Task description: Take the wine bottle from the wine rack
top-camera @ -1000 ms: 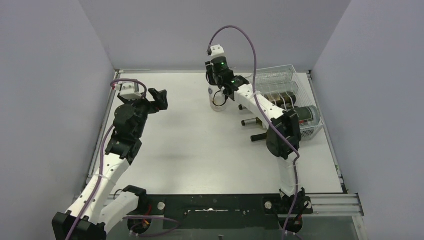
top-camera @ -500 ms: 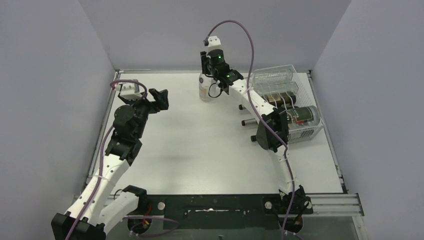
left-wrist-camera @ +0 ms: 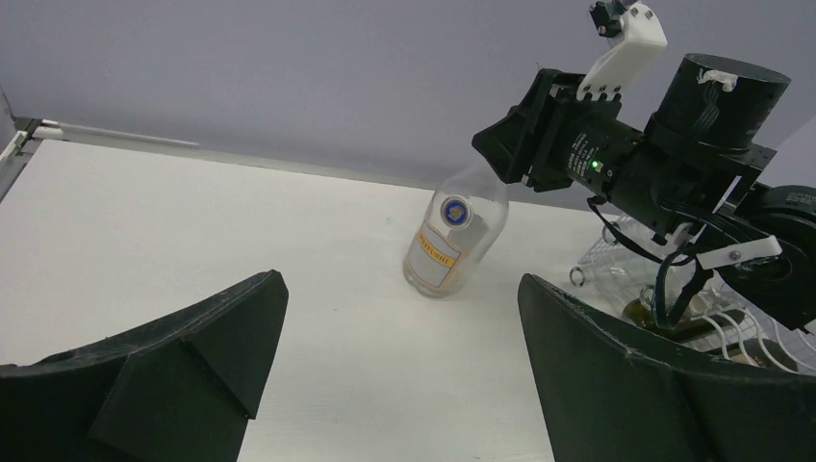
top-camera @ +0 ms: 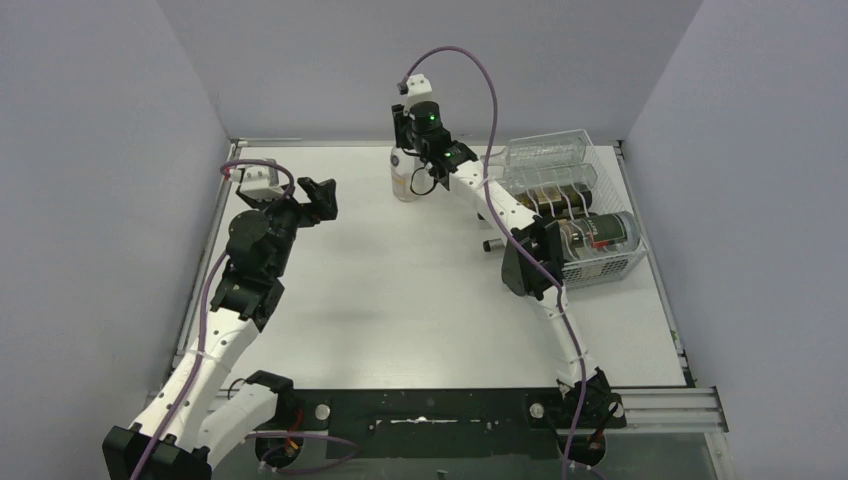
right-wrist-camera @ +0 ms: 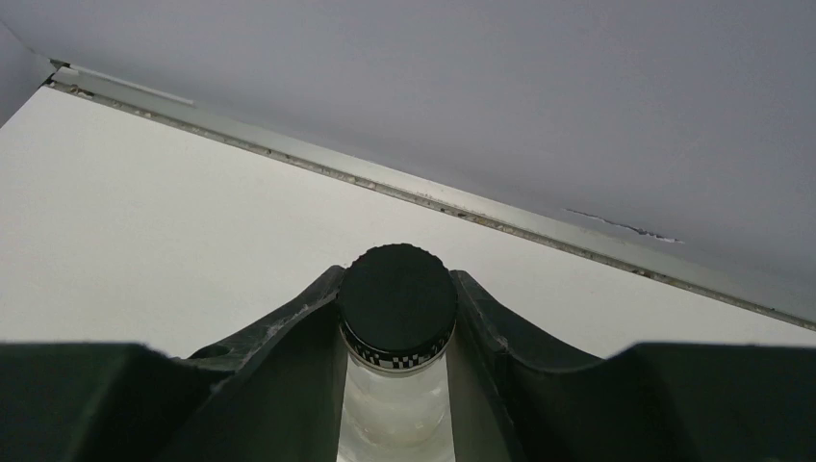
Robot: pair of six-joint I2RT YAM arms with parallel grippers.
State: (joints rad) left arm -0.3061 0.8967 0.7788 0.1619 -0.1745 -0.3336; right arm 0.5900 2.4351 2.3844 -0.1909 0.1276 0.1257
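A clear wine bottle with a black cap and a white and yellow label stands tilted, its base on the table near the back wall. My right gripper is shut on its neck; in the right wrist view the fingers press both sides of the neck just under the cap. The white wire wine rack is at the right and holds other bottles. My left gripper is open and empty at the left, its view facing the bottle from a distance.
Dark bottles lie in the rack, with necks sticking out to the left. A clear plastic piece sits at the rack's back. Grey walls close in the table on three sides.
My right gripper has carried the bottle left and toward the back wall, away from the rack. The left arm has not moved.
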